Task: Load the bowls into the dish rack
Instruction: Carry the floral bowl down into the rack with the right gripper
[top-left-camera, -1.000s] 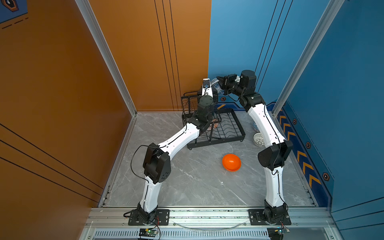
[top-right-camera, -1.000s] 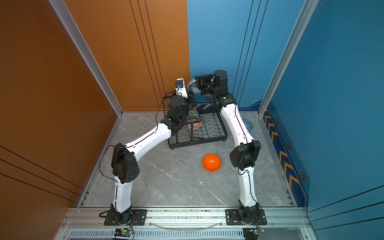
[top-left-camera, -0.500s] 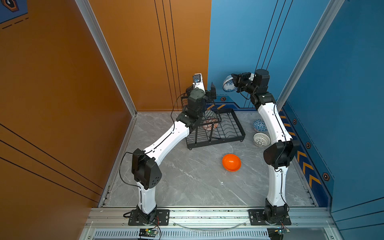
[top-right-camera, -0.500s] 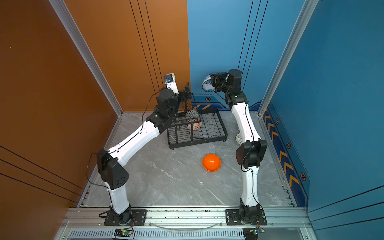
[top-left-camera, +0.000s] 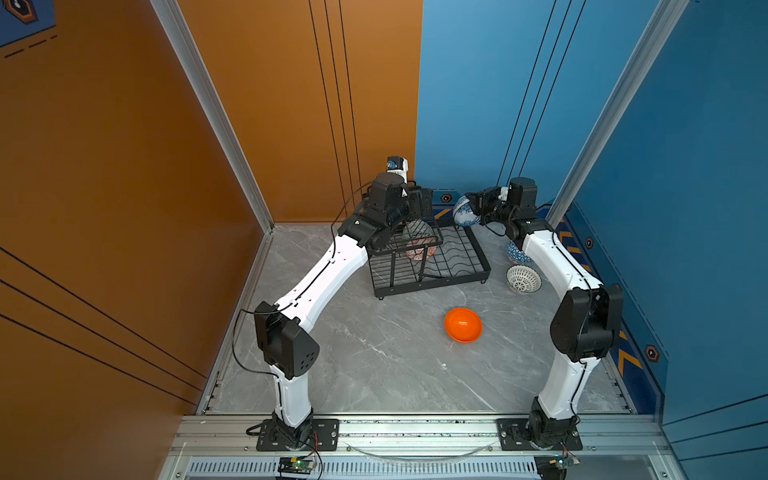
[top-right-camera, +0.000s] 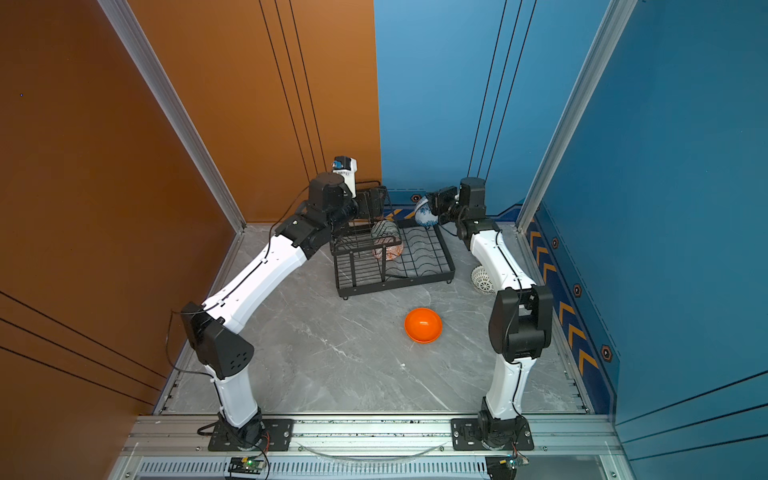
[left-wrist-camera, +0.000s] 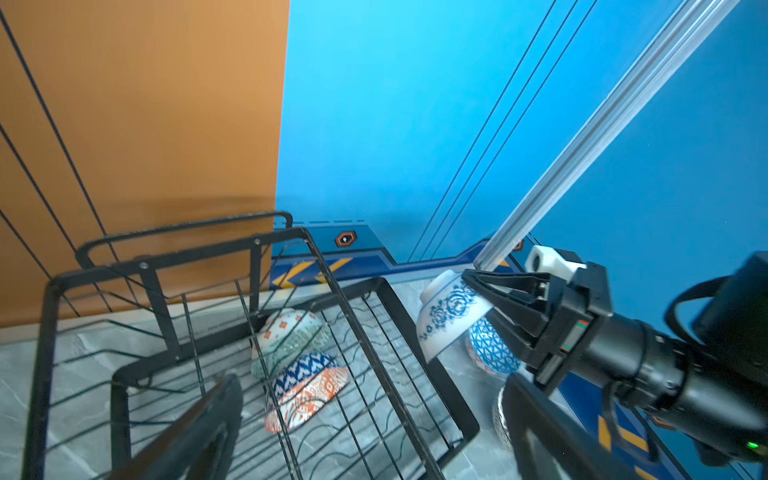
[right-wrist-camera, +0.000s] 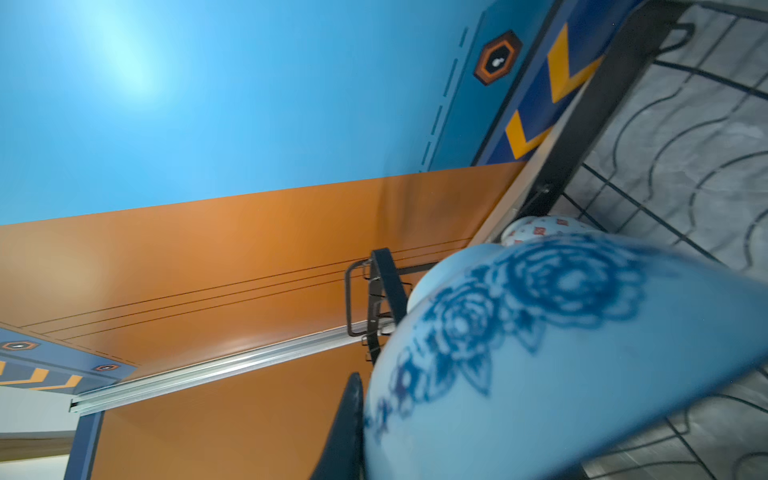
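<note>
black dish rack (top-left-camera: 432, 286) by back wall (top-left-camera: 457, 124), right claw (top-left-camera: 473, 204) grasping floral bowl (top-left-camera: 462, 211) at its far corner, left claw (top-left-camera: 420, 203) released

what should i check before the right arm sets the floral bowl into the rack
1. Grip: right tool shut on floral bowl rim: ok.
2. Alignment: bowl over the dish rack tray: cannot tell, it hangs by the far corner.
3. Space: free wire slots in the tray: ok, the side nearest the bowl is bare.
4. Clearance: left tool out of the way: ok, open, over the raised tier.
5. Racked pale green bowl and orange-white bowl clear of the drop spot: ok.
</note>
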